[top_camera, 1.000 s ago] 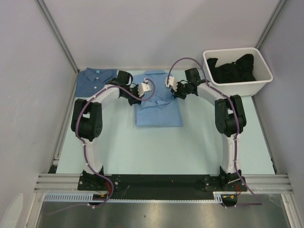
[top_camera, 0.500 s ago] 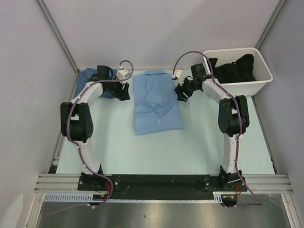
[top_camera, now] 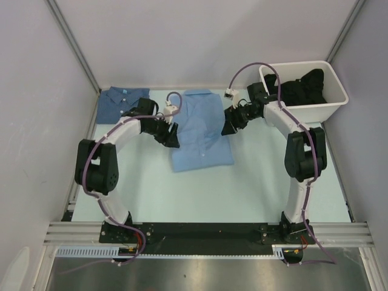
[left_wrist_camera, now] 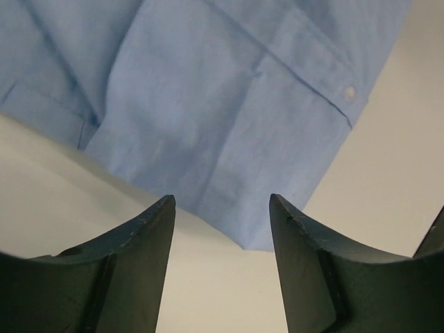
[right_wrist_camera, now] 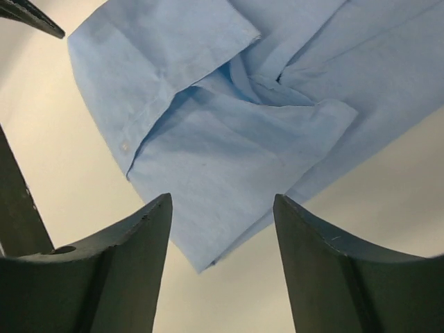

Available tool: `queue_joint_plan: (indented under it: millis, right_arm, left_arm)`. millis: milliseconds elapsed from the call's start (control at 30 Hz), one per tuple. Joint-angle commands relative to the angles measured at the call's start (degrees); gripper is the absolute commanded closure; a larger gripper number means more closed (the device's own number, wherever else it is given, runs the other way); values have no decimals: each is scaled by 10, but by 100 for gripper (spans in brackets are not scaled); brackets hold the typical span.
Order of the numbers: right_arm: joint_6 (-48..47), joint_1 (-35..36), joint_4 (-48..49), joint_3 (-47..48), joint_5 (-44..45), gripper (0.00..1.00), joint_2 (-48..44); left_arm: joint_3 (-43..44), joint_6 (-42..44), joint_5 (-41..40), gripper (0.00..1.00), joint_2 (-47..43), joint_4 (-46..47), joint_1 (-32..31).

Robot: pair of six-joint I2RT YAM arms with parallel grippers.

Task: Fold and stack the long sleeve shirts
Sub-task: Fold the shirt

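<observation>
Left claw (top_camera: 170, 139) and right claw (top_camera: 230, 125) hang open and empty, flanking the light blue shirt (top_camera: 203, 142) lying mid surface (top_camera: 260, 176). The darker shirt (top_camera: 121, 100) lies far left. Risk: uneven pinches could pull its loose folds apart.

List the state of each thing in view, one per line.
light blue shirt, folded, rumpled at the middle, lying flat.
dark blue shirt, folded, lying apart at the far left.
bin, holding dark clothes.
left gripper, open, empty.
right gripper, open, empty.
</observation>
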Motion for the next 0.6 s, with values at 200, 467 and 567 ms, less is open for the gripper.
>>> queue_joint_plan:
  millis: [200, 467, 567]
  right_arm:
    - [132, -33, 79, 108, 16, 26, 135]
    - [123, -25, 94, 142, 13, 27, 184]
    - [117, -18, 97, 151, 12, 28, 196]
  left_arm:
    - [9, -257, 26, 28, 74, 80, 60]
    - [31, -302, 30, 31, 122, 118, 60]
    - [42, -306, 34, 34, 134, 129, 60]
